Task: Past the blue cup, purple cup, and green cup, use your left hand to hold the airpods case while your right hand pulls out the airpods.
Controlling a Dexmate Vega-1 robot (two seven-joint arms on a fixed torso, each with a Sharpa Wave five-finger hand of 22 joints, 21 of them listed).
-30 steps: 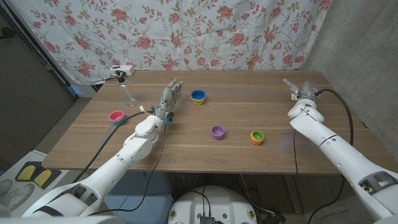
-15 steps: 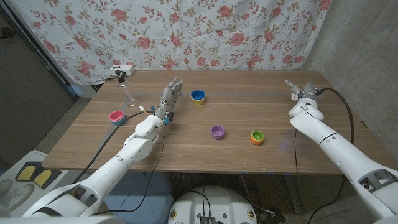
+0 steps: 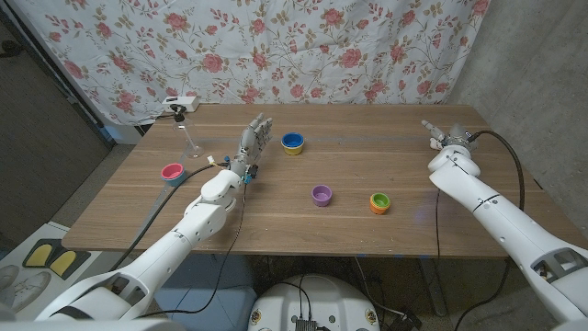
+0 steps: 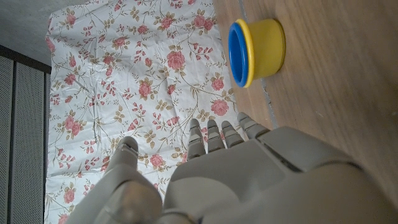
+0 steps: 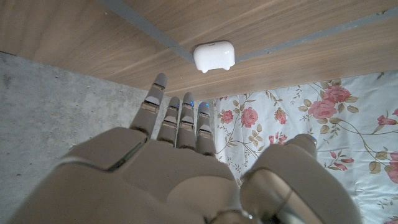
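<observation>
Nearest the robot, the green cup (image 3: 378, 202) and purple cup (image 3: 321, 195) stand upright on the wooden surface (image 3: 303, 230), their insides hard to make out. Beyond the purple cup, the blue cup (image 3: 292, 142) looks empty in the left wrist view. Left of the blue cup, the left hand (image 3: 251, 147) has its fingers (image 4: 214, 138) spread, holding nothing. Right of the blue cup, the right hand (image 3: 445, 138) is likewise released, and the white airpods case (image 5: 214, 56) lies closed just past its fingers (image 5: 177, 121).
</observation>
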